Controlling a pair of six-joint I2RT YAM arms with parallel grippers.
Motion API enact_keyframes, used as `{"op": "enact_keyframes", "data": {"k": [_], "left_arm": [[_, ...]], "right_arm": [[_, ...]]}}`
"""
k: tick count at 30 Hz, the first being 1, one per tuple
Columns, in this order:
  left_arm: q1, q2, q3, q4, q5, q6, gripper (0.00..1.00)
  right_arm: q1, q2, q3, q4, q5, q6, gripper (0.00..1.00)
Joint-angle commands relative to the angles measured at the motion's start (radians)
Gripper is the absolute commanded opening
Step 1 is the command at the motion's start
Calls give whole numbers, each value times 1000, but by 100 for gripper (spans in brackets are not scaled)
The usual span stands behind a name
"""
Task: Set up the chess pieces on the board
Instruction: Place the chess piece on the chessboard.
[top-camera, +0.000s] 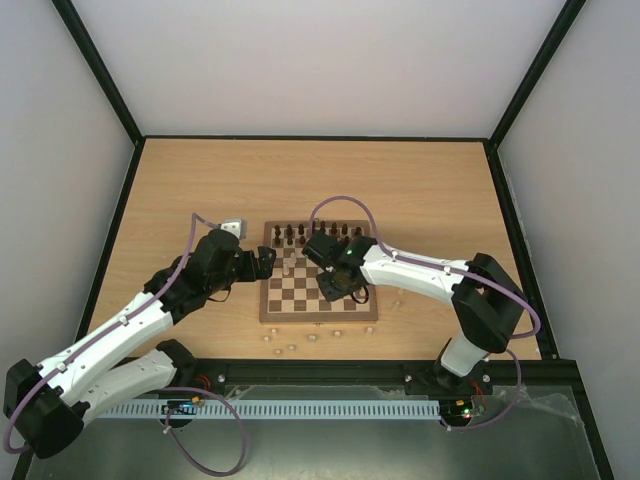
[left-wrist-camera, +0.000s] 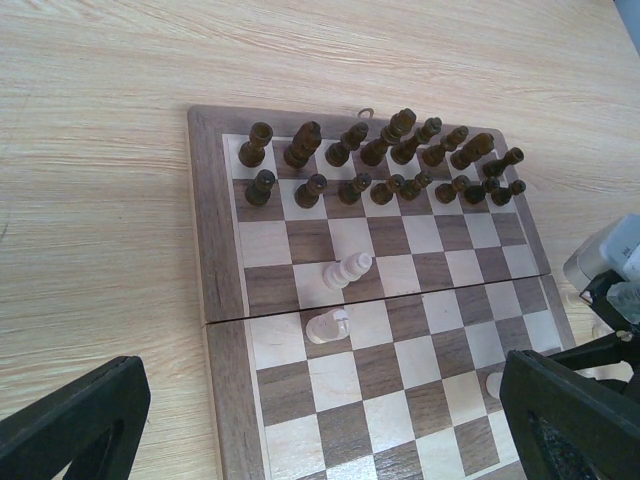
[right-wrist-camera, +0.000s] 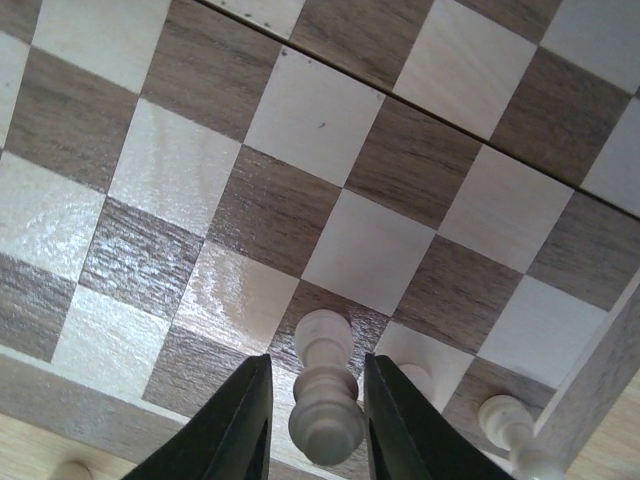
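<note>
Chess piece (right-wrist-camera: 325, 400) of pale turned wood inside right end effector (right-wrist-camera: 318, 360), grip unclear

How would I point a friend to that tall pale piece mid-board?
Start at the chessboard on the table; dark pieces fill its two far rows. In the open squares before them, toward the left edge, it is the taller, ridged pale piece, nearer the dark rows than the shorter pale piece beside it.
</note>
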Motion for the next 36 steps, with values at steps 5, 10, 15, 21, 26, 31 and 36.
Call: {"op": "enact_keyframes", "data": {"k": [5, 10, 15, 21, 26, 31, 36], "left_arm": [[-1, -19, -6, 1, -10, -6, 99], [-2, -18, -8, 4, -7, -7, 99], [-1, -19, -9, 7, -5, -8, 99], [-2, -18, -11, 10, -3, -7, 99], [-1, -17, -16, 14, -2, -7, 99], [-1, -17, -20, 15, 0, -7, 99], [-1, -16, -20, 14, -1, -6, 99]], "right_arm": [[15, -7, -10, -26, -10, 0, 20], [49, -18, 3, -43, -16, 7, 20], [77, -18, 13, -59, -14, 17, 19], [106, -14, 23, -66, -18, 29, 19], [124, -2, 31, -69, -16, 38, 19], [128, 7, 36, -65, -18, 39, 20], [128, 10, 35, -63, -18, 40, 27]]}}
